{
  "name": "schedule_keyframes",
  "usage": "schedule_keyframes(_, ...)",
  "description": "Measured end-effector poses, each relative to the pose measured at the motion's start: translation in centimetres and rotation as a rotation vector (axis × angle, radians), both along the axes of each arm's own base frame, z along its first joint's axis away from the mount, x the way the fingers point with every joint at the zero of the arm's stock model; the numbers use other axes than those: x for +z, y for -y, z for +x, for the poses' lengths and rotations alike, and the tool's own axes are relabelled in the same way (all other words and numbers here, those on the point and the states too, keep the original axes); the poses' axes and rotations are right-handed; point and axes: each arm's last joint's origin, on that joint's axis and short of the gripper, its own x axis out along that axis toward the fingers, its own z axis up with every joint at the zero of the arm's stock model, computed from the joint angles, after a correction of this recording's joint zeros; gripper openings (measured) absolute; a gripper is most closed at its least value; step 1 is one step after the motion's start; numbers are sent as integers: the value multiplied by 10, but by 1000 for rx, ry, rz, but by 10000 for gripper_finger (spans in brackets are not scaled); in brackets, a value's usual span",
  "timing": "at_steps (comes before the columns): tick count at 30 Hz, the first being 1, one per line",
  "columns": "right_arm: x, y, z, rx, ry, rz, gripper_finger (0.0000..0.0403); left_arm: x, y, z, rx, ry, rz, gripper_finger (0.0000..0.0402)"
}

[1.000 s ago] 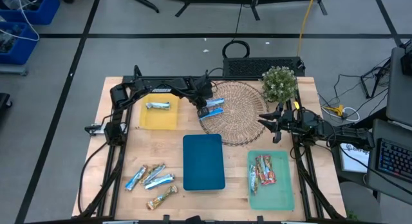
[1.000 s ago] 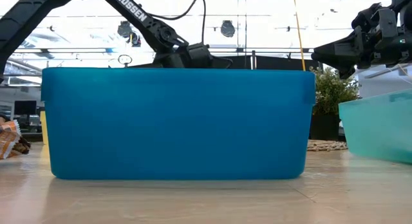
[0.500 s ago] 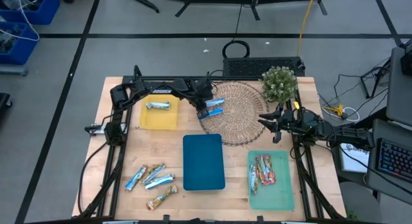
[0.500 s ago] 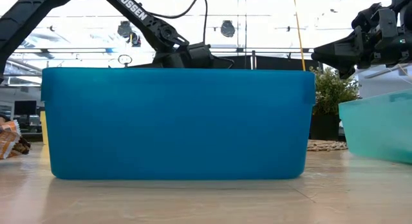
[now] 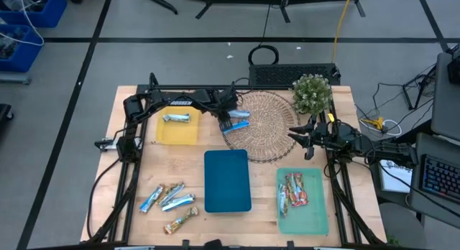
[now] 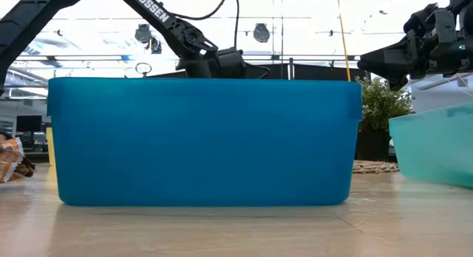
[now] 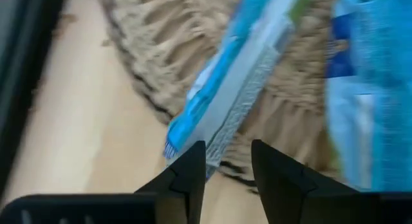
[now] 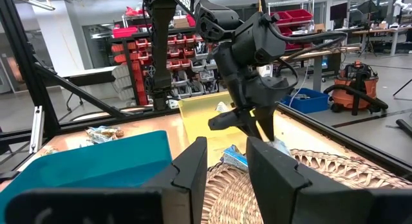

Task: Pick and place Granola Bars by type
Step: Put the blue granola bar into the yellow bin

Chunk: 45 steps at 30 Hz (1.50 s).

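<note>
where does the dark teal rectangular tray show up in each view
High view: dark teal rectangular tray at table centre, nearer the front edge.
Low view: its wall fills most of the picture.
Left wrist view: not in it.
Right wrist view: lower left, behind the gripper's own fingers.
Shared landmark: round woven wicker mat, seen past the tray in the low view and beside it in the right wrist view.

Two robot arms — matte black throughout, built of slim tubular links joined by bulkier rounded joint housings. Left arm (image 5: 180, 100): white "TROSSEN" lettering along one link, legible in the low view; a thin black cable loops above its wrist. Left pincer (image 7: 225, 161): two dark, flat, tapered fingers. Right arm (image 5: 359, 144): black, angular wrist block. Right pincer (image 8: 222, 161): matching dark, smooth-faced fingers — broad at base, narrowing forward.
</note>
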Motion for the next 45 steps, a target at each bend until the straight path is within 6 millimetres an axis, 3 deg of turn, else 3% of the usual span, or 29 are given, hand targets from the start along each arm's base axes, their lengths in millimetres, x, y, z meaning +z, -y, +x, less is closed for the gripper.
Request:
schedule_keyframes(6, 0, 0, 0, 0, 0, 0, 100, 0, 4, 2, 4, -18, 42, 132)
schedule_keyframes(12, 0, 0, 0, 0, 0, 0, 100, 0, 17, 7, -150, -56, 89, 132)
schedule_keyframes(18, 0, 0, 0, 0, 0, 0, 100, 1, 29, 12, -339, -172, 261, 132)
schedule_keyframes(25, 0, 0, 0, 0, 0, 0, 100, 5, 35, 18, -388, -227, 423, 131)
schedule_keyframes(35, 0, 0, 0, 0, 0, 0, 100, 9, 15, 19, -375, -154, 456, 131)
schedule_keyframes(45, 0, 0, 0, 0, 1, 0, 100, 6, -10, 8, -355, -31, 248, 131)
